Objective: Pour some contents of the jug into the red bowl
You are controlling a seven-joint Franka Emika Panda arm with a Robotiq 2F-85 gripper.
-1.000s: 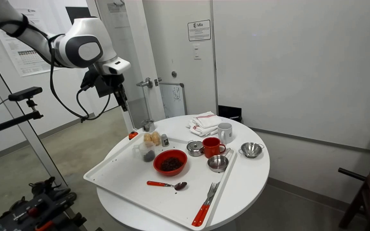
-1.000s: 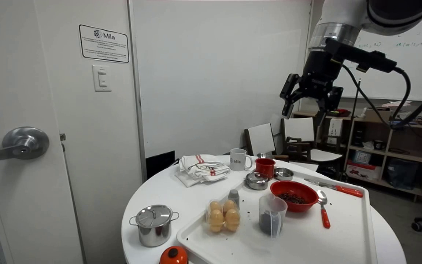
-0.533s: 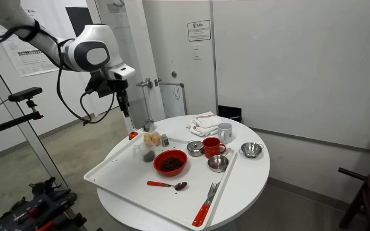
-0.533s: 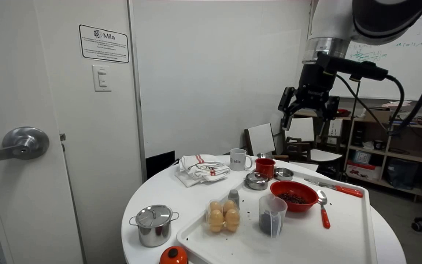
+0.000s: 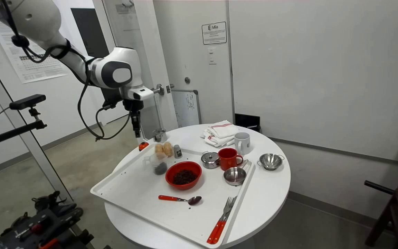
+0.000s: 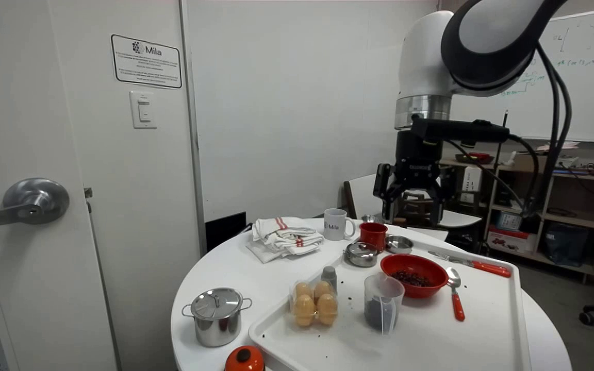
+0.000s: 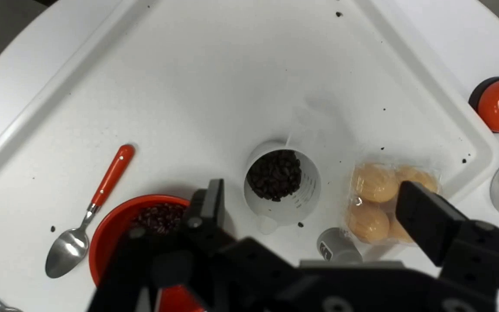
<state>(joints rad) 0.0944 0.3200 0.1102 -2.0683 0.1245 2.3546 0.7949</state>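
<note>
Wrist view: the jug (image 7: 308, 190), holding dark beans (image 7: 275, 175), stands on the tray (image 7: 215, 86) near the red bowl (image 7: 107, 234). In an exterior view, the hand (image 6: 412, 213) hangs spread wide, higher than the jug. In both exterior views, the desk (image 5: 267, 193) carries the tray.

The gripper (image 5: 137, 133) points down by the far left edge of the table (image 5: 263, 204), apart from everything; seen side-on, its spread cannot be told. On the tray (image 5: 133, 186), toward the left edge, the jug (image 5: 157, 160) stands upright with dark contents (image 5: 160, 168); just beside it the red bowl (image 5: 183, 187) holds a dark heap (image 5: 184, 177). Toward the near edge lie a spoon (image 5: 180, 199) and, side by side, a fork (image 5: 214, 231) and knife (image 5: 220, 230). Eggs (image 5: 167, 149) and a shaker (image 5: 177, 151) sit toward the far left edge, a pot (image 5: 209, 160), red mug (image 5: 227, 159) and pan (image 5: 234, 176) toward the right, a towel (image 5: 220, 133) and pale mug (image 5: 243, 143) by the far edge.
</note>
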